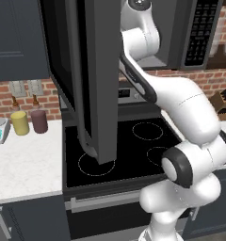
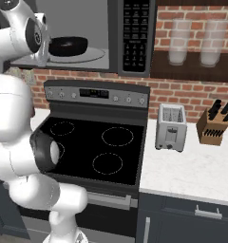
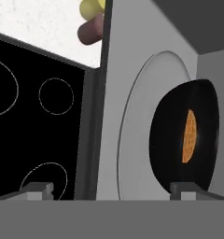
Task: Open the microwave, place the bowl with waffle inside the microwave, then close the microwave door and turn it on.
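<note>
Sitting inside the microwave (image 2: 87,35), the bowl (image 2: 68,46) with its waffle (image 3: 190,136) looks placed, apparently on the turntable; fingers (image 3: 35,189) spread wide, empty. Microwave door (image 1: 93,75) hangs open: closing and starting remain.

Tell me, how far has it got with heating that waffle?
Done: the door hangs open, and the bowl with the waffle sits inside the microwave. In hand: the open gripper holds nothing, beside the bowl. Left: shutting the door and switching it on.
</note>
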Controlling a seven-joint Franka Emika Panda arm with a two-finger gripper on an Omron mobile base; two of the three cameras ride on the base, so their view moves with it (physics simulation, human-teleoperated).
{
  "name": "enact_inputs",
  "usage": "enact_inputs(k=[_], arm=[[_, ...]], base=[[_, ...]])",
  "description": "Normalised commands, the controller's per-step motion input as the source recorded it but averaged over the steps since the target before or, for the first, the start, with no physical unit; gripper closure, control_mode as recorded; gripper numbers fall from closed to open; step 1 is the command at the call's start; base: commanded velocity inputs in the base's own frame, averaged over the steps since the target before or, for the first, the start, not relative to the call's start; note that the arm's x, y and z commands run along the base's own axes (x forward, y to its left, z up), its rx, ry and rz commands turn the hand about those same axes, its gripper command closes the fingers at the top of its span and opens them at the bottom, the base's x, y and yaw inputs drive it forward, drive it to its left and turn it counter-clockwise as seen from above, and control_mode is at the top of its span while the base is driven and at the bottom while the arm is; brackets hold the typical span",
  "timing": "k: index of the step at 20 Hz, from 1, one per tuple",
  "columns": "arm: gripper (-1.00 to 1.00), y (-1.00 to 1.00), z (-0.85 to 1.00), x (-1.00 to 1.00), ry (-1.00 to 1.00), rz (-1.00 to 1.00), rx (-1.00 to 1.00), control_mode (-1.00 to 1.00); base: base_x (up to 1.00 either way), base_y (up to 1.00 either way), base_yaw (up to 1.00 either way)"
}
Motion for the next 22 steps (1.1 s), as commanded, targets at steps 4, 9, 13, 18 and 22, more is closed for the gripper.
enact_inputs(k=[4,9,13,18,22], arm=[[-1.00,0.00,0.00,-0.89,-0.21,0.00,0.00,-1.00],[-1.00,-0.01,0.07,-0.94,-0.13,0.00,0.00,-1.00],[-1.00,-0.07,0.12,-0.90,-0.01,0.00,0.00,-1.00],[-1.00,-0.13,0.18,-0.98,0.00,0.01,0.00,-1.00],[-1.00,-0.19,0.18,-1.00,0.00,0.03,0.00,-1.00]], base=[[0.00,0.00,0.00],[0.00,0.00,0.00],[0.00,0.00,0.00],[0.00,0.00,0.00],[0.00,0.00,0.00]])
